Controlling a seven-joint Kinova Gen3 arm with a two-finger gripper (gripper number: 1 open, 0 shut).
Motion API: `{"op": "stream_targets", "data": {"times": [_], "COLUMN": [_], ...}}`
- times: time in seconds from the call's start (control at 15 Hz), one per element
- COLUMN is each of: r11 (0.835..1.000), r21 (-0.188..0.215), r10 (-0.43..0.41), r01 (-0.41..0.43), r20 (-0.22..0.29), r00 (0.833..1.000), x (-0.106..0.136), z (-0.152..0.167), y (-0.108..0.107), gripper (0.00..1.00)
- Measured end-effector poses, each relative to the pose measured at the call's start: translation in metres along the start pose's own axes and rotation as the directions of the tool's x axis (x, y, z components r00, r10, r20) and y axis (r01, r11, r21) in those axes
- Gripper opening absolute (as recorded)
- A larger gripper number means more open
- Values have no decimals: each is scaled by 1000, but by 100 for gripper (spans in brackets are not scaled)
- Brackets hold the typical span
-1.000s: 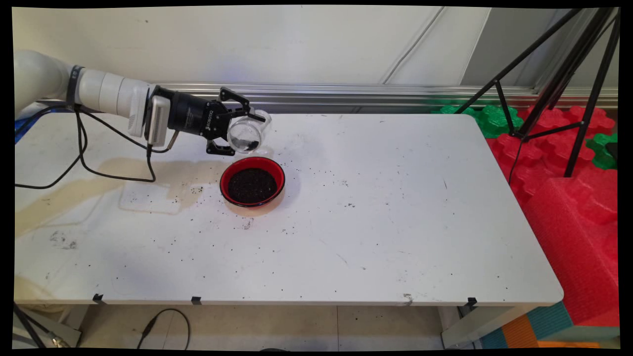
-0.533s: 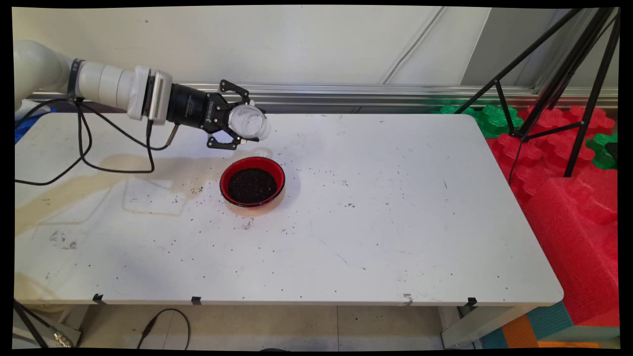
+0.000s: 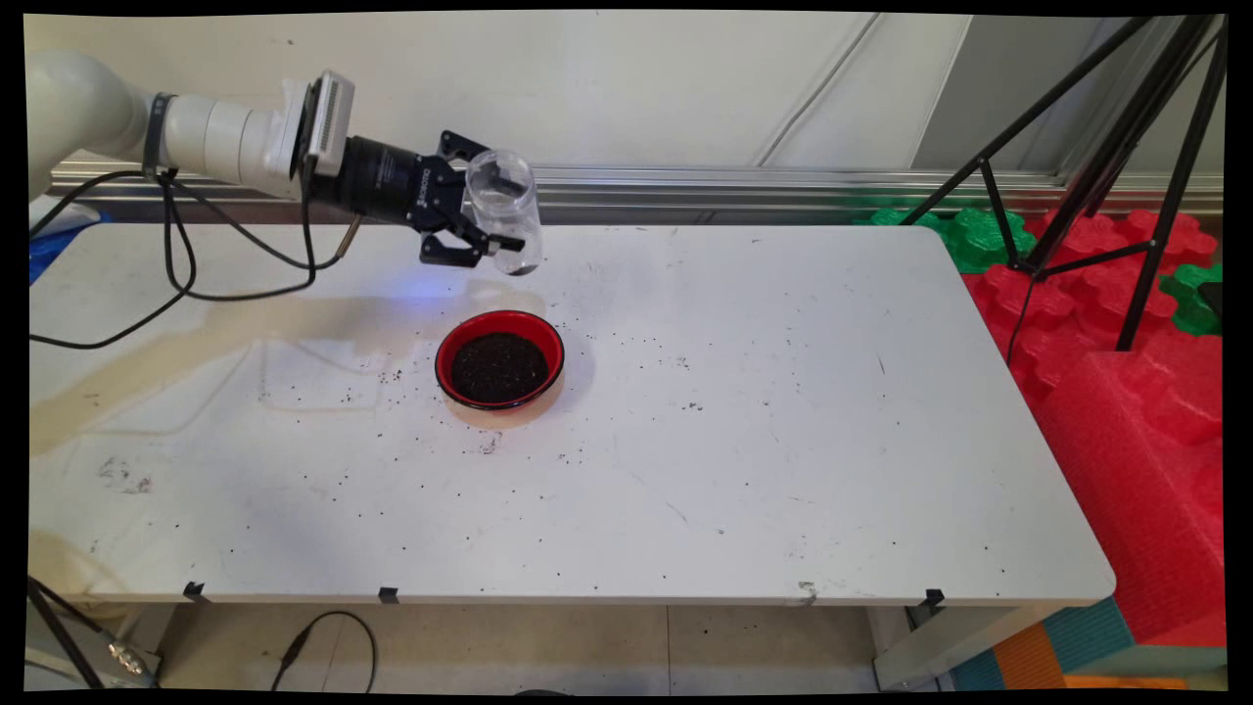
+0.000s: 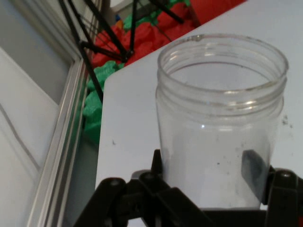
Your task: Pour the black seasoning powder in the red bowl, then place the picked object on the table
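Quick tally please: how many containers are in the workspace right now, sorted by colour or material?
Clear plastic jar: 1, nearly empty, held in the end effector above the table
Red bowl: 1, on the table, filled with dark grains
Total: 2 containers

The jar (image 3: 502, 210) in the black gripper (image 3: 478, 213) looks like clear, glossy plastic, its threaded neck smooth and its wall dusted with a few dark specks. The gripper's linkage is matt black, seemingly metal or hard plastic. At about 6 o'clock from the jar, the bowl (image 3: 500, 358) has a shiny red inside and a black rim, and holds dark, coarse, grainy matter. The table (image 3: 744, 421) is a smooth white laminate, scuffed and strewn with dark grains.
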Motion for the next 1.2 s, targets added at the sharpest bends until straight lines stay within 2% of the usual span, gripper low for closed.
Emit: {"op": "stream_targets", "data": {"times": [0.2,0.47,0.67,1.0,1.2], "r11": [992,962,928,870,846], "r21": [12,22,28,33,38], "r10": [-124,-270,-369,-487,-527], "r01": [124,271,372,492,532], "r20": [-20,-50,-73,-93,-93], "r00": [992,962,927,868,845], "x": [1,-1,-6,-20,-31], "z": [3,10,19,38,50], "y": [-10,-21,-29,-38,-42], "gripper": [0,0,0,0,0]}}
